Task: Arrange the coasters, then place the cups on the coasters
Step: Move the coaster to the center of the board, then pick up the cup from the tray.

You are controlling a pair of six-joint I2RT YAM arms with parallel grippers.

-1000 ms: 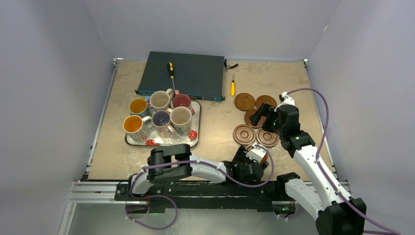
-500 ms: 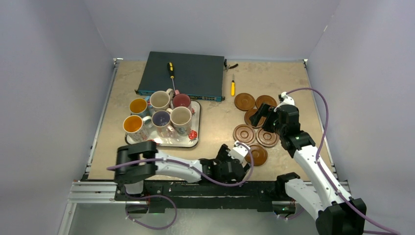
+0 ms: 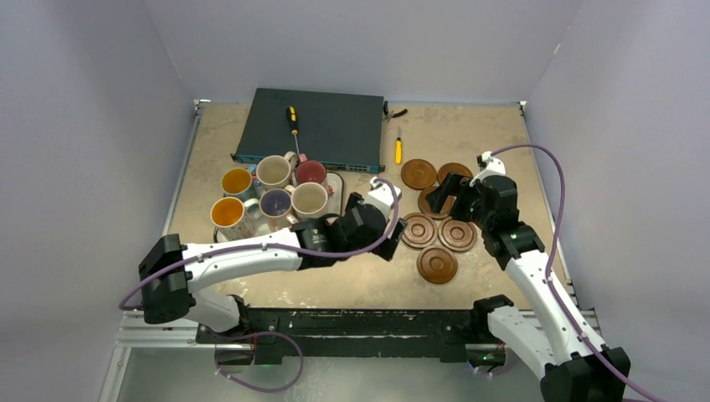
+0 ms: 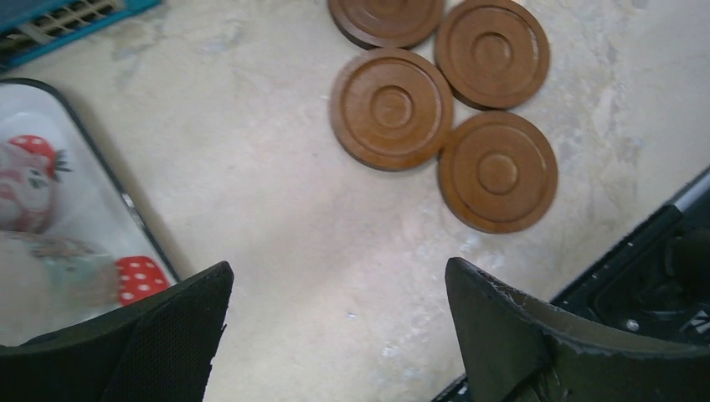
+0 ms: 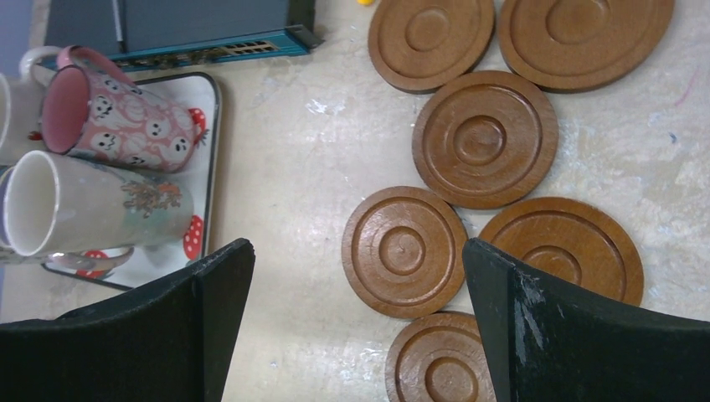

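Six round brown coasters cluster right of centre: two at the back (image 3: 418,173), one partly under my right gripper (image 3: 429,199), two side by side (image 3: 418,230) and one alone at the front (image 3: 437,265). Six cups (image 3: 275,203) stand on the strawberry tray (image 3: 333,239) at the left. My left gripper (image 3: 392,224) hovers open between tray and coasters, with bare table between its fingers (image 4: 339,268). My right gripper (image 3: 444,197) hangs open over the cluster, with a coaster (image 5: 403,251) lying below between its fingers (image 5: 358,247). A pink mug (image 5: 117,117) and a cream mug (image 5: 92,209) show at its left.
A dark network switch (image 3: 314,127) lies at the back with a yellow-and-black screwdriver (image 3: 292,121) on top. A small yellow screwdriver (image 3: 398,151) lies just behind the coasters. Walls close in the table on three sides.
My left arm has left the front coaster on the table and swung from the near edge up to the middle, beside the coasters. Its jaws opened a little wider. The right arm barely shifted.
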